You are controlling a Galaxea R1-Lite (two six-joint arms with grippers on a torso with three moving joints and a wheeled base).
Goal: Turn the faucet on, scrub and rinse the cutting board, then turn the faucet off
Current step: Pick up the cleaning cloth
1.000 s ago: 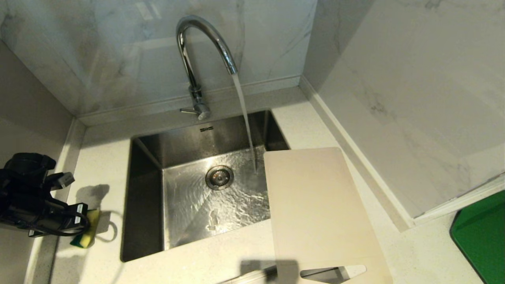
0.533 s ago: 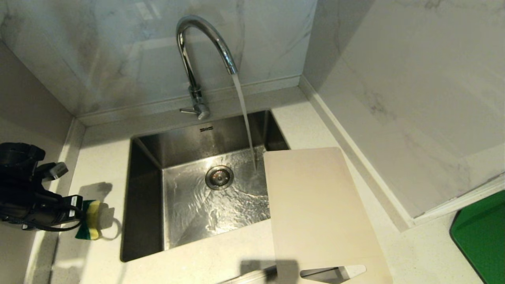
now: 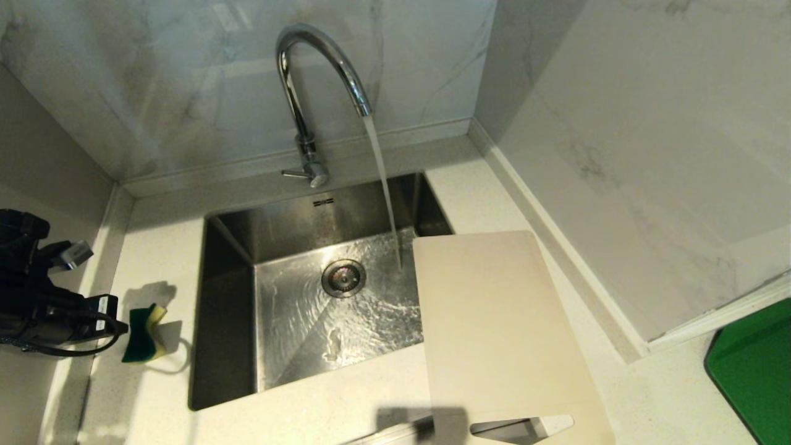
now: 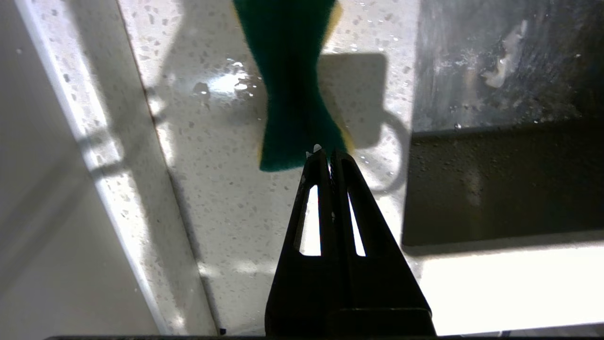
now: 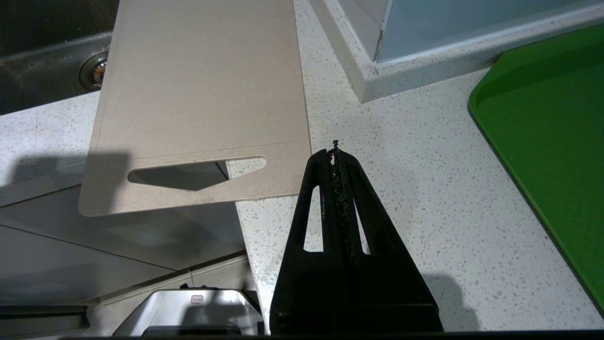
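Cutting board: one, cream-beige, nearest the robot; its slot-handle end juts past the counter's front edge, its far corner overhangs the sink's right rim.
Right gripper: one, jaws pressed together, holding nothing; it hangs over bare speckled counter just beside the board's handle end, apart from it.
Green tray: one, at the far right of the counter, cut by the picture's edge (well apart from the board).
Left gripper: one, jaws shut and empty; its tips are above the near end of the sponge, whether touching it I cannot tell.
Sponge: one, green over yellow, on the counter strip between the left wall and the sink.
Sink: one steel basin, water rippling across its floor around one drain.
Faucet: one chrome gooseneck behind the basin, side lever at its base, one stream falling just left of the board's far corner.
Open room: the counter right of the board, up to the tiled wall corner.
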